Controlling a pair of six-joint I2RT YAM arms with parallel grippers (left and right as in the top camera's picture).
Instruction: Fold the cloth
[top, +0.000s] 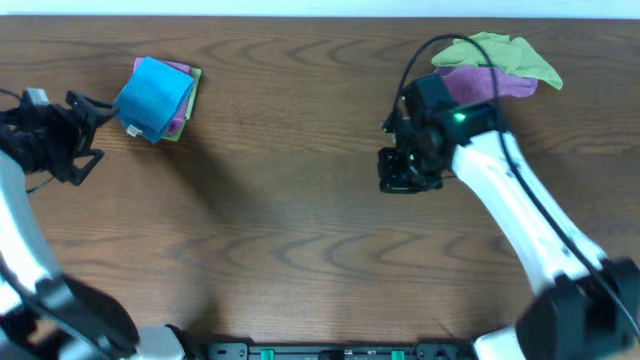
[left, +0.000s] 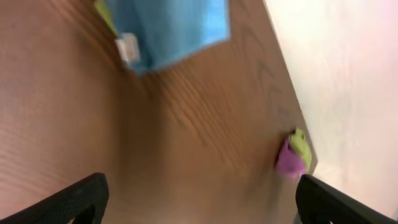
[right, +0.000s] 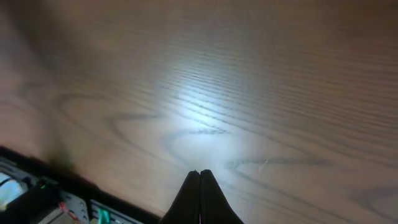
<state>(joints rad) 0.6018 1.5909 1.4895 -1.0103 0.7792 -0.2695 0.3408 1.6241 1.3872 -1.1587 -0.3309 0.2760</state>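
The sky-blue cloth (top: 153, 95) lies folded at the back left of the table, on top of a purple and a lime-green cloth, its white tag at the near left corner. It also shows at the top of the left wrist view (left: 171, 28) with its tag (left: 127, 47). My left gripper (top: 88, 135) is open and empty, just left of the stack; its fingers (left: 199, 199) are spread wide over bare wood. My right gripper (top: 405, 175) is shut and empty over the middle right of the table, its fingertips (right: 199, 173) pressed together.
A loose lime-green cloth (top: 505, 55) lies over a purple cloth (top: 490, 82) at the back right, behind my right arm. They also show far off in the left wrist view (left: 292, 155). The table's front edge with electronics (right: 56, 199) is below.
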